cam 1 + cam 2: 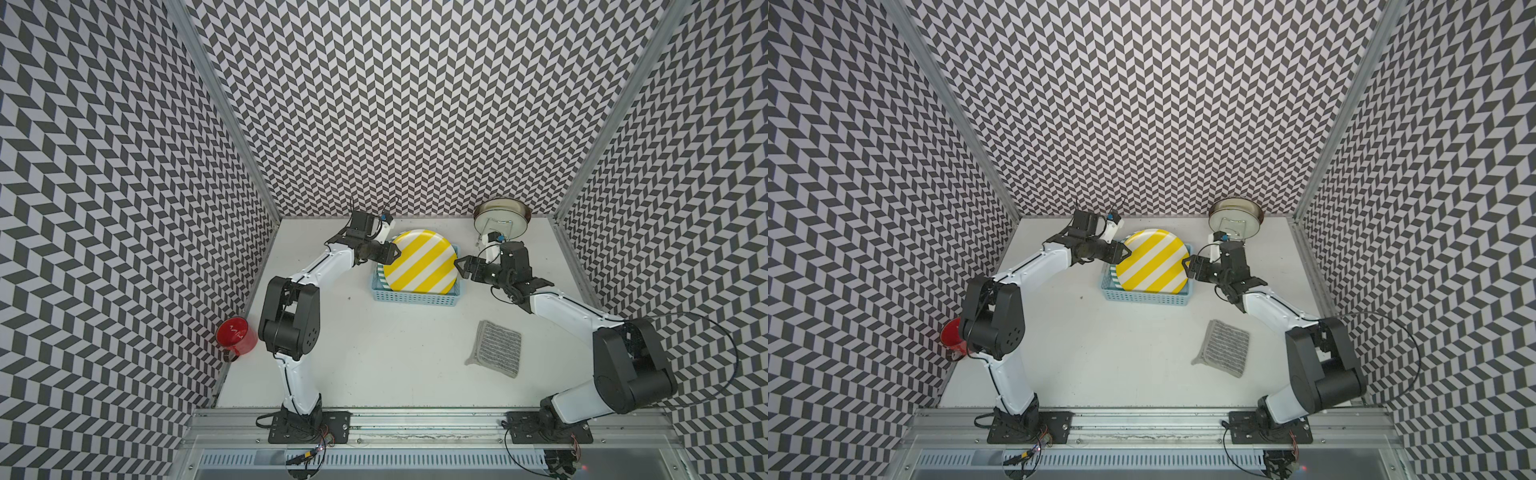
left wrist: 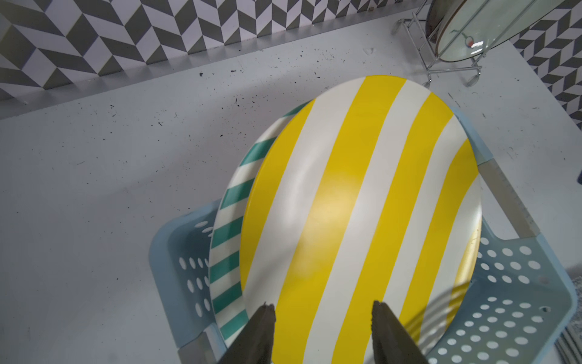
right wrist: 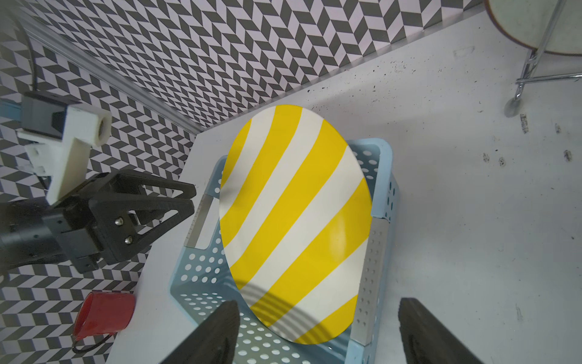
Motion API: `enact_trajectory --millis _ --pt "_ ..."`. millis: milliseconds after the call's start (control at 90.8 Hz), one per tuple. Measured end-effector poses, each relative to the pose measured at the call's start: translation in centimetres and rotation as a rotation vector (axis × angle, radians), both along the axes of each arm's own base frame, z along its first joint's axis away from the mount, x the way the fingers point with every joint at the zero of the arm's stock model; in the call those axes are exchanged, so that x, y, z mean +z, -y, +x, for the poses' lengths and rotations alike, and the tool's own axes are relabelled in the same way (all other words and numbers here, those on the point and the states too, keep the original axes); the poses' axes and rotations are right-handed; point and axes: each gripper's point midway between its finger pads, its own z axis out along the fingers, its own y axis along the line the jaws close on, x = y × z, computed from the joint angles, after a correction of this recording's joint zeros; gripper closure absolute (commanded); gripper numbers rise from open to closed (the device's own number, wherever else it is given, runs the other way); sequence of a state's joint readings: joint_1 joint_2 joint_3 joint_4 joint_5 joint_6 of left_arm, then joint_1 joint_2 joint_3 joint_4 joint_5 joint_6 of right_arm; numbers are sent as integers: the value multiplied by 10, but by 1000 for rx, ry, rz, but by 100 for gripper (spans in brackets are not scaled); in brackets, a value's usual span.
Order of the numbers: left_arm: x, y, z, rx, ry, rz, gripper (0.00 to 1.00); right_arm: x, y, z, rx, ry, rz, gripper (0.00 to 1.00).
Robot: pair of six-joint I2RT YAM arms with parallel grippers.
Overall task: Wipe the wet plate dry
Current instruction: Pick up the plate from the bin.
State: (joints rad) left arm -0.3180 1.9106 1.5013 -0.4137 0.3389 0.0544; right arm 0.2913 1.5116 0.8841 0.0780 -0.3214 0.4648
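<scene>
The yellow-and-white striped round plate (image 1: 419,262) is propped in a pale blue perforated plastic basket (image 1: 415,298) at the worktop's (image 1: 374,353) 12 o'clock. It is flanked at 9 by the half-spread left hand (image 1: 397,253) and at 3 by the wide-spread right hand (image 1: 459,269), both empty. Fetching is judged in hand; a rim grip is called for next.

Arm links (image 1: 320,266): white shells, thin black cable
Joints (image 1: 291,320): bulky black housings
Left pincer (image 3: 192,198): black triangular fingers, silver screws

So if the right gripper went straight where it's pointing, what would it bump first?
Probably the edge of the yellow striped plate leaning in the blue basket; the open right gripper points right at it.
</scene>
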Motion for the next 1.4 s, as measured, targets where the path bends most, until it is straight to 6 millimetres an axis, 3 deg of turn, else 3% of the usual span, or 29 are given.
enact_trajectory --millis 342,837,1179,1399 --pt "-21 1 6 32 -36 82 44 -5 3 0 -21 -8 -19 16" --pt "-25 -7 8 72 -33 152 40 -12 2 -5 -20 -23 -30 14" --pt "-46 -10 8 80 -71 183 37 -14 2 -6 -22 -32 -35 14" --pt "-46 -10 8 80 -69 188 35 -14 0 -7 -16 -32 -37 14"
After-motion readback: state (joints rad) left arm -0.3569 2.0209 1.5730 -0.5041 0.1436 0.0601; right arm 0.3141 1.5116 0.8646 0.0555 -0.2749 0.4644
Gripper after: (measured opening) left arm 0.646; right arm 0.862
